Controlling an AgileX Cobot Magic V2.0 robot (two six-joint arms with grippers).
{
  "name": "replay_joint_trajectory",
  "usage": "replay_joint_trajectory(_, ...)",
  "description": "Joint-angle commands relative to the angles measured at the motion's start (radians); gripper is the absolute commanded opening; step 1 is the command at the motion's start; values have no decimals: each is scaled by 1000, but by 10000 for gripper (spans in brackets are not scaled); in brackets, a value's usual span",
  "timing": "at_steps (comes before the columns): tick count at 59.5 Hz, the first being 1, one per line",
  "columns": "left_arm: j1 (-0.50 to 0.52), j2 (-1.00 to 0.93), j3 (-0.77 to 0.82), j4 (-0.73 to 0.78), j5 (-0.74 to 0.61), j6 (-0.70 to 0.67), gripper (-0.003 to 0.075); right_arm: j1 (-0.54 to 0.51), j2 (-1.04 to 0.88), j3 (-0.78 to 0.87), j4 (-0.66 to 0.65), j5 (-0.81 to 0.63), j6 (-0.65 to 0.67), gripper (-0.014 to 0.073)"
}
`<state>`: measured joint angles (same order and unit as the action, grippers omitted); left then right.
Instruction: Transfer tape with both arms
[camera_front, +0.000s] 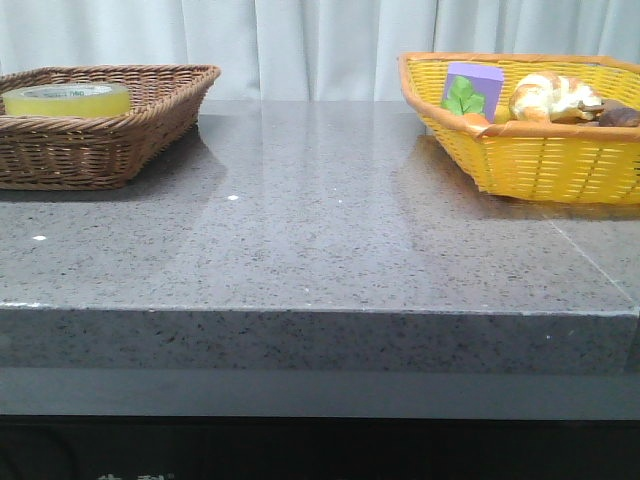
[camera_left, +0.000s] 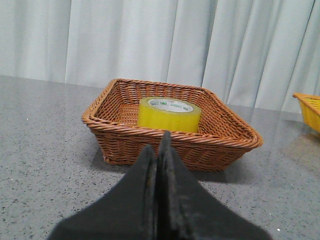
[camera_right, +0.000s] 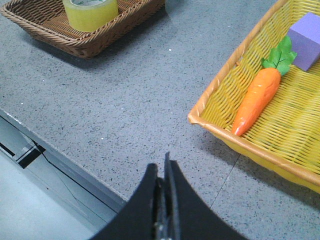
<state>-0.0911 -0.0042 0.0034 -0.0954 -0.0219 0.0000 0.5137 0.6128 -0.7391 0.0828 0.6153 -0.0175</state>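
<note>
None of the transfer appears to be done, as we judge it. The tape lies flat in the brown basket, ahead of the left gripper and beyond the basket's near wall, apart from the fingers. In the left wrist view we see that gripper's two fingers pressed together with nothing between them. The right gripper is likewise closed and empty; it hangs above the table near its front edge, with the yellow basket close by on one side and the brown basket well apart on the other. The yellow basket holds a carrot and a purple block; the front view shows more items in it that we cannot identify. Neither arm shows in the front view. We judge everything is left: the left gripper must open, reach over the wall and grip the tape, lift it, hand it to the right gripper, which would presumably set it in the yellow basket.
</note>
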Motion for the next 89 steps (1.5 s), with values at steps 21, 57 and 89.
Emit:
replay_joint_trajectory(21,0,-17,8,-10,-83,0,-20,-247,-307,304,-51,-420,-6,-67)
replay_joint_trajectory(57,0,-17,8,-10,-83,0,-20,-507,-648,760,2,-695,-5,-67)
replay_joint_trajectory(89,0,-17,8,-10,-83,0,-20,-515,-647,760,-2,-650,-6,-67)
